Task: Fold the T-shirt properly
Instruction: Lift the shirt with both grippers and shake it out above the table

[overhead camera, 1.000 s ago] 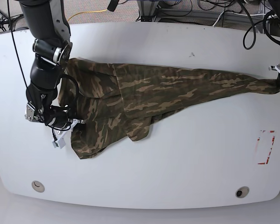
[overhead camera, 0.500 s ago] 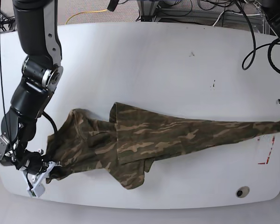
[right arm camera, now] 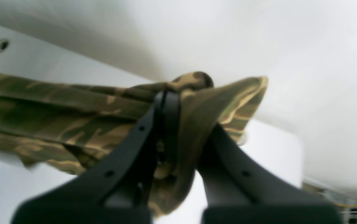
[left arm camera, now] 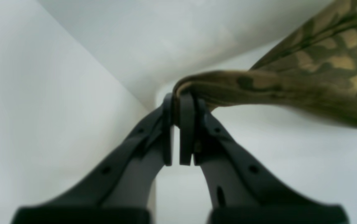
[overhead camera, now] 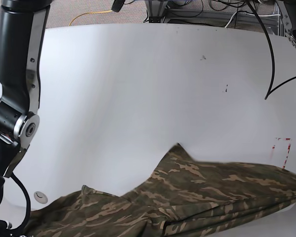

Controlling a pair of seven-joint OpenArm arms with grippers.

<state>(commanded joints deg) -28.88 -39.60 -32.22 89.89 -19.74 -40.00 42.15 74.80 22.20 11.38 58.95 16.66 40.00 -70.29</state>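
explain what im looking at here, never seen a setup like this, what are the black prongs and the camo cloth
This is a two-armed robot at a white table. The wide picture looks down from above; the two close-ups come from cameras on each wrist. The black prongs are the grippers. The left gripper is shut on a bunched edge of the T-shirt, and the right gripper is shut on another part of it. From above, the camouflage shirt lies stretched along the table's near edge. The grippers themselves fall outside that picture; only parts of both arms show.

Bright, even light; both wrist views blurred.
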